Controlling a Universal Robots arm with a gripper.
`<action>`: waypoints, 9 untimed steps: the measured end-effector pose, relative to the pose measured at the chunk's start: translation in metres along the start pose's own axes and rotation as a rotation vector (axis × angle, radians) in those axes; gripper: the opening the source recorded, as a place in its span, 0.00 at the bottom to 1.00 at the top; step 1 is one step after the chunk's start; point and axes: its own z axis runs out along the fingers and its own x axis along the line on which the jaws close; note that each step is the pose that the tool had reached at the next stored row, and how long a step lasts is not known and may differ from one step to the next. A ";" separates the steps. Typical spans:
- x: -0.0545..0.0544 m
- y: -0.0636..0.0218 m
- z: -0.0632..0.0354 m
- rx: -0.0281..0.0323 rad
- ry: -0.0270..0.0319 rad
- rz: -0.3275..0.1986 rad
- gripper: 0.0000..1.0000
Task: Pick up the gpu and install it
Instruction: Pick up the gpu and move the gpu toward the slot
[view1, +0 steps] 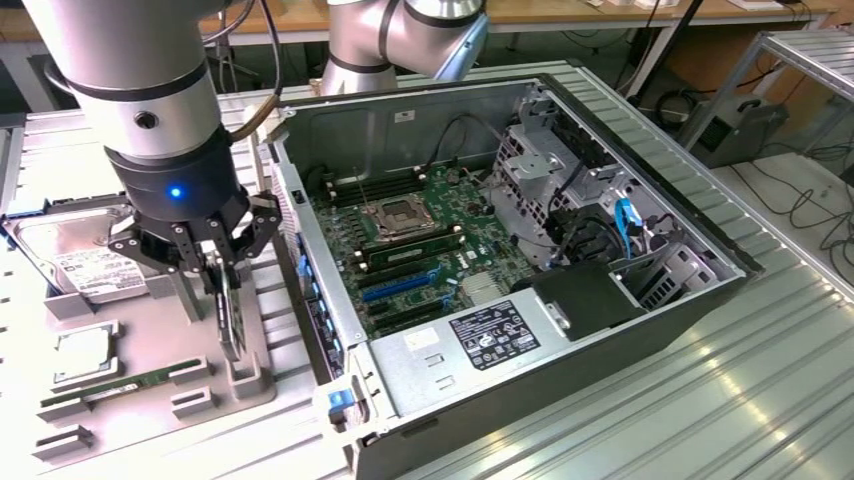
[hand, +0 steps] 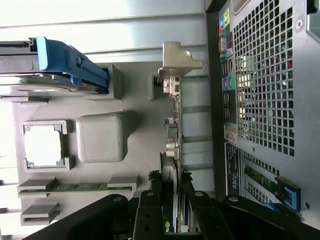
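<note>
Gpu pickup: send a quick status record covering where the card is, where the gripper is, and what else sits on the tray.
gpu: held on edge in the gripper, lifted clear of its holder on the grey tray
gripper: down over the gpu's top edge
computer case: open, motherboard exposed, on the exterior view's right of the tray
also on tray: hard drive, processor, memory stick

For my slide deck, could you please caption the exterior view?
Gripper closed on the upright gpu above its grey fixture, beside the open computer case.
</note>
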 end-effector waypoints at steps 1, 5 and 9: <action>0.000 0.0000 -0.0011 -0.0001 -0.0001 0.000 0.26; 0.000 -0.0001 -0.0039 0.0000 -0.0001 0.000 0.26; 0.000 -0.0001 -0.0062 -0.0002 -0.0002 0.000 0.26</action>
